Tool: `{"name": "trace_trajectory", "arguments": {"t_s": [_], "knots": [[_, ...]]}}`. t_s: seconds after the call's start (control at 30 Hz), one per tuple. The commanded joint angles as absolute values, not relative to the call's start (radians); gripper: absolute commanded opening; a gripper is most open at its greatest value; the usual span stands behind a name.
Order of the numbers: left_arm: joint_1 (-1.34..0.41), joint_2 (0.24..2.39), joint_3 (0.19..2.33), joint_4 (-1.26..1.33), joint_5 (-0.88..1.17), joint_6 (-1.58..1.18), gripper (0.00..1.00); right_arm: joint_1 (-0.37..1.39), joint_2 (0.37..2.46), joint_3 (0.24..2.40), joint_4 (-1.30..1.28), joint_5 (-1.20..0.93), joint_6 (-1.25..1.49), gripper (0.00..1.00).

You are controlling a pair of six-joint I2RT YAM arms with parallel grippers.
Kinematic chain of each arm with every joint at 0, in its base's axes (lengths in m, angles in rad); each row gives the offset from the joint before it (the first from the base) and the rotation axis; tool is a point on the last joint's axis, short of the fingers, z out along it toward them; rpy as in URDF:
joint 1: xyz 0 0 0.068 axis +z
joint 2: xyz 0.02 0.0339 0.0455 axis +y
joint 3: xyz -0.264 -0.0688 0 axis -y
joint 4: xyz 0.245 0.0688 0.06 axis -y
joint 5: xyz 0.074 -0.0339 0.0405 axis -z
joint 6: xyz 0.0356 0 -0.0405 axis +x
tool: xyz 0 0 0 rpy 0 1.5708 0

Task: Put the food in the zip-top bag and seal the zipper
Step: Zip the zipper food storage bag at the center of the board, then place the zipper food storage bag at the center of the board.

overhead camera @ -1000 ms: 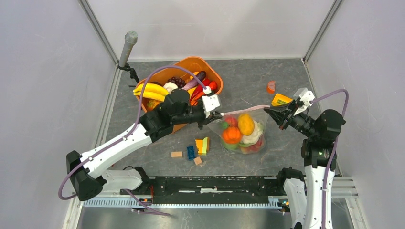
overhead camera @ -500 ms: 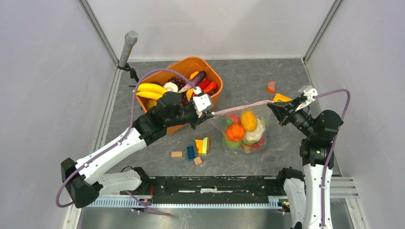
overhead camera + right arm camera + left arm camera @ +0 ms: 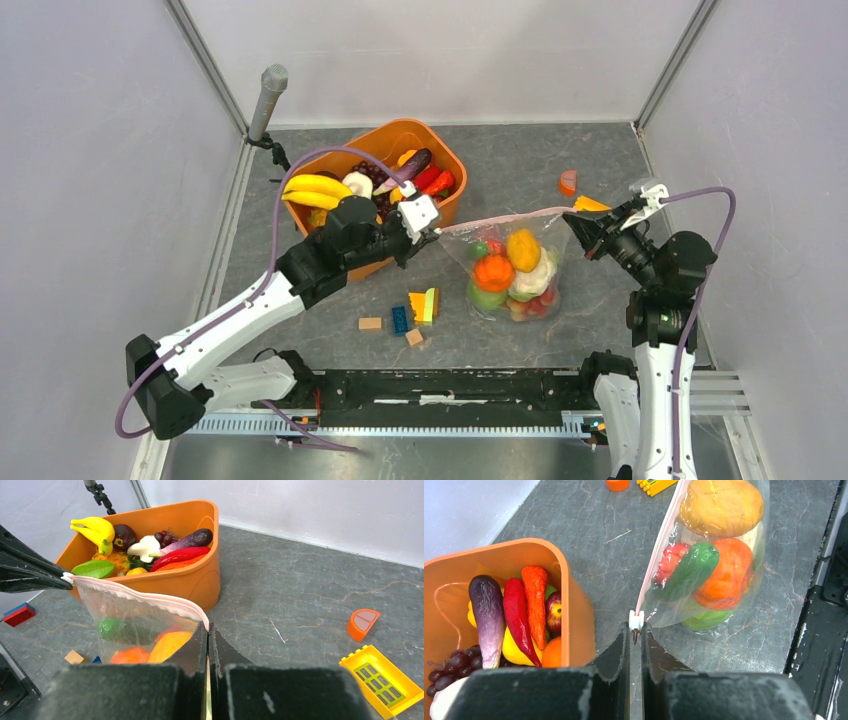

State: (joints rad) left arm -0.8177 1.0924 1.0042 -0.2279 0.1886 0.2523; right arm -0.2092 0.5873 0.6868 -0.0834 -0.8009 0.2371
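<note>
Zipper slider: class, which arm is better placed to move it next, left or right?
Left. The left jaws are shut on the white slider at the end of the pink strip. The right jaws only pinch the opposite corner of the bag.

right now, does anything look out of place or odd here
Nothing spilled or damaged. The zip-top bag is stretched between the left end effector, shut on the zipper at its slider, and the right end effector, shut on the other corner. Blocks lie beside it; much food sits in the orange tub.
</note>
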Motion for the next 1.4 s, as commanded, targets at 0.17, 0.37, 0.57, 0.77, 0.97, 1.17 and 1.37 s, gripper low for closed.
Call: {"name": "trace_trajectory", "arguments": {"t_s": [0.17, 0.37, 0.57, 0.77, 0.97, 1.17, 1.37], "knots": [[-0.801, 1.044, 0.962, -0.186, 0.095, 0.217, 0.15, -0.218, 0.582, 0.673, 0.035, -0.732, 0.263, 0.00], [-0.801, 1.038, 0.952, -0.140, 0.129, 0.174, 0.64, -0.219, 0.577, 0.678, 0.036, -0.789, 0.252, 0.00], [-0.796, 0.996, 0.959, -0.116, 0.148, 0.113, 0.99, -0.218, 0.565, 0.682, 0.040, -0.733, 0.262, 0.00], [-0.785, 0.974, 0.977, -0.125, 0.152, 0.066, 1.00, -0.219, 0.673, 0.842, 0.012, -0.684, 0.235, 0.00], [-0.780, 0.932, 0.956, -0.085, 0.079, 0.026, 1.00, -0.218, 0.838, 1.127, -0.133, -0.647, 0.102, 0.00], [-0.779, 0.901, 0.925, -0.044, 0.013, 0.017, 1.00, -0.219, 0.886, 1.132, -0.144, -0.908, 0.123, 0.00], [-0.778, 0.910, 0.905, -0.009, 0.005, 0.010, 1.00, -0.208, 0.655, 0.672, 0.131, -1.082, 0.284, 0.00]]}}
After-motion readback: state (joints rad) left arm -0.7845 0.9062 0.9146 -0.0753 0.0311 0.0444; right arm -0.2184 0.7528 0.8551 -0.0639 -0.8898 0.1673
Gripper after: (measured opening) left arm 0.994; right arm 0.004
